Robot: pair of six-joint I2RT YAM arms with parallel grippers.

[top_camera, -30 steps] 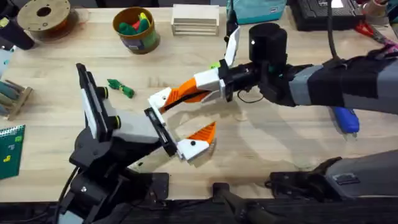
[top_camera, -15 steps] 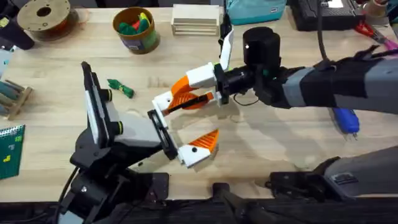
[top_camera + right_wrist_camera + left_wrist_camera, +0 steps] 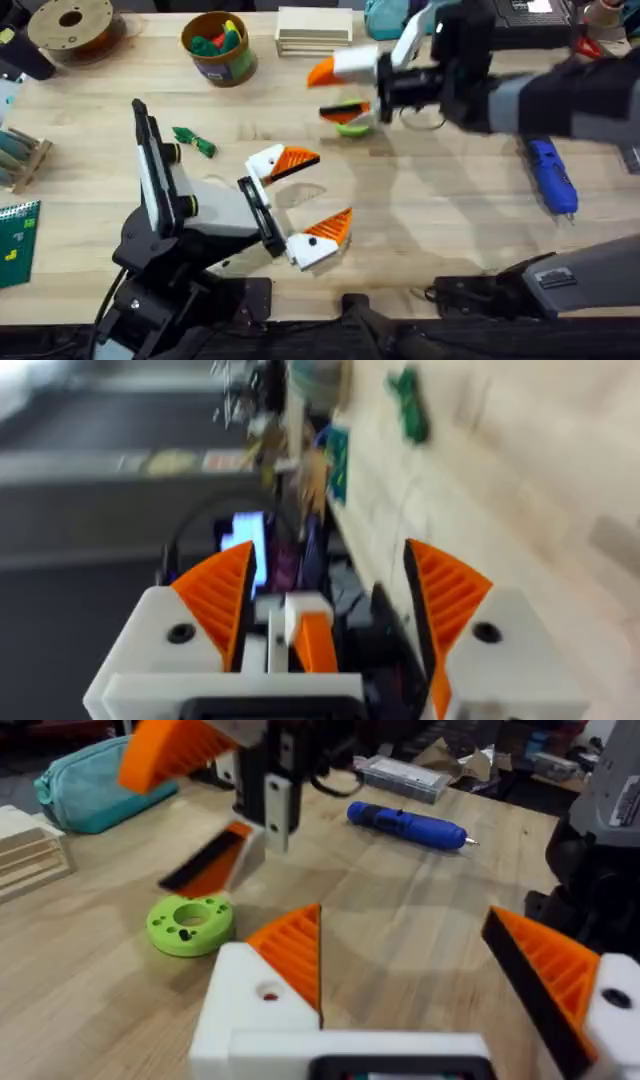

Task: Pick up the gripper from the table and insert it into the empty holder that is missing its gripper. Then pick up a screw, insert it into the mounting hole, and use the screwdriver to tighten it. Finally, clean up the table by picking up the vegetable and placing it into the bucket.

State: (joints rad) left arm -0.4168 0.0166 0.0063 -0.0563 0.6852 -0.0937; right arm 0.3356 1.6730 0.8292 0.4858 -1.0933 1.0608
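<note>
My left gripper (image 3: 300, 198) stands open low over the table (image 3: 440, 230). Both its white blocks carry orange ribbed tips (image 3: 290, 945). The far block, the holder (image 3: 262, 160), has the orange gripper tip (image 3: 297, 160) seated in it, and a small hole (image 3: 268, 992) shows on its face. My right gripper (image 3: 335, 90) hovers open behind it, above a light-green ring (image 3: 352, 125), with nothing between its fingers (image 3: 215, 600). The blue screwdriver (image 3: 552, 175) lies at the right. The dark-green vegetable (image 3: 195, 142) lies left of centre, and the bucket (image 3: 218, 45) stands at the back. The screw is too small to make out.
A brown filament spool (image 3: 70, 25) sits at the back left and a stack of wooden slats (image 3: 314, 30) beside the bucket. A teal pouch (image 3: 85, 780) lies behind the ring. A green spiral notebook (image 3: 15, 235) rests at the left edge.
My right gripper let go of the orange tip at the left gripper's far block and pulled away towards the back right. The tip stayed in the block. The left arm barely moved.
</note>
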